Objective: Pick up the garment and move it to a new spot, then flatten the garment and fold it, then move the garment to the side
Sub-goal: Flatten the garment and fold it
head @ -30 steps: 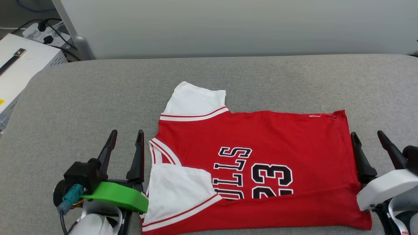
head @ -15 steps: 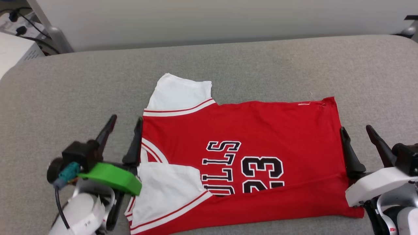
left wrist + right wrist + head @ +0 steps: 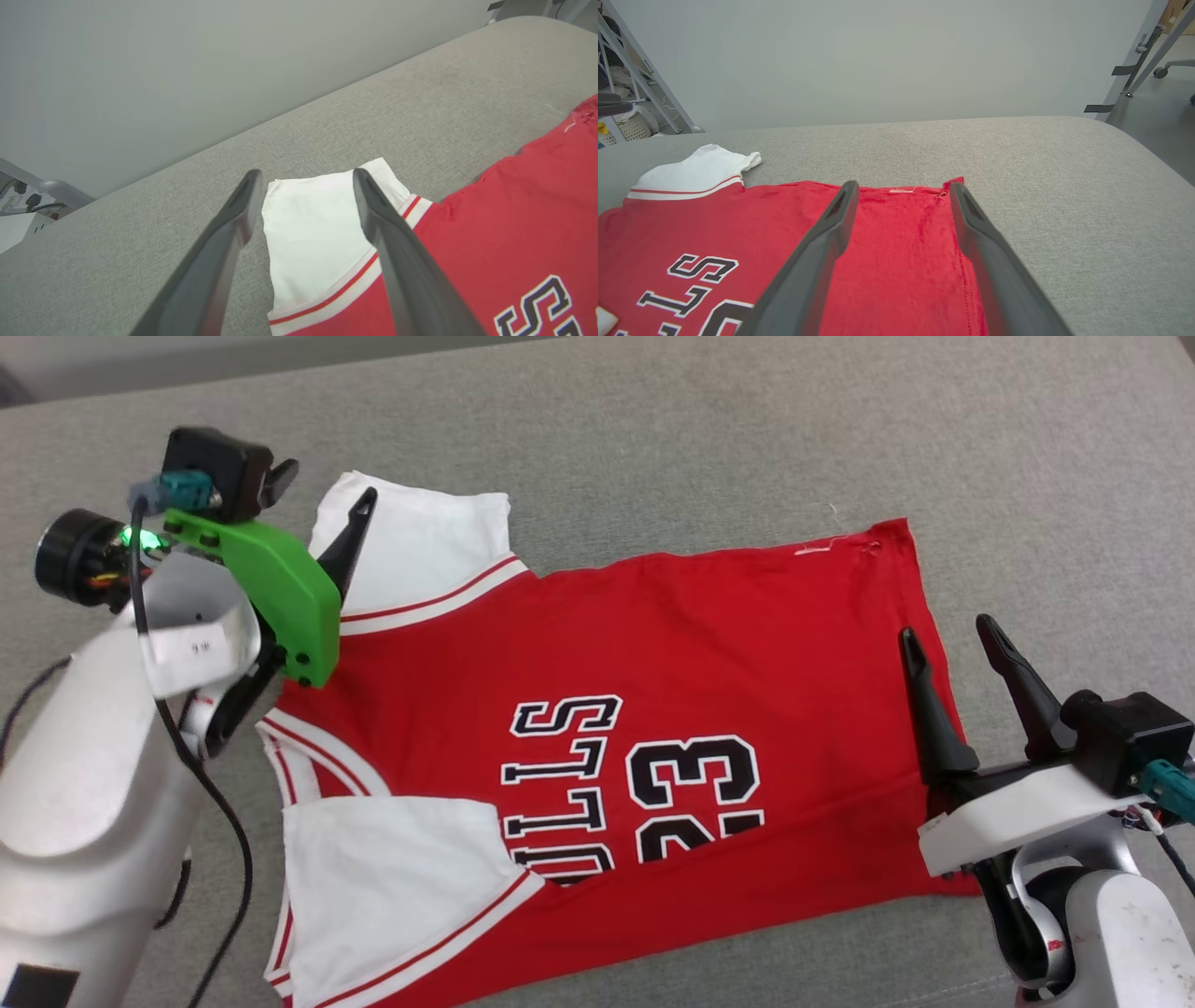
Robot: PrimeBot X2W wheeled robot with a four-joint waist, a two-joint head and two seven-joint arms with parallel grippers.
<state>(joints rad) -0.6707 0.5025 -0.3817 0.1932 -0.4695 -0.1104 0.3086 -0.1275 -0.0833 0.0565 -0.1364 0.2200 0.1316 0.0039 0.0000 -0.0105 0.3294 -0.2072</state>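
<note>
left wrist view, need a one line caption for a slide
Open left gripper poised at the white sleeve of the red jersey on grey padding.

lab-like workroom, padded grey bench (image 3: 653, 429), plain partition (image 3: 878, 56), metal frame leg (image 3: 1134, 59)

Matt knit garment (image 3: 747, 635), rough woven surface (image 3: 653, 429), green bracket (image 3: 289, 597) probably smooth plastic

The shirt (image 3: 653, 644) lies partly folded on the tabletop (image 3: 747, 420). The left end effector (image 3: 327, 483) is above the shirt's far sleeve, the right end effector (image 3: 945, 625) above its hem.
</note>
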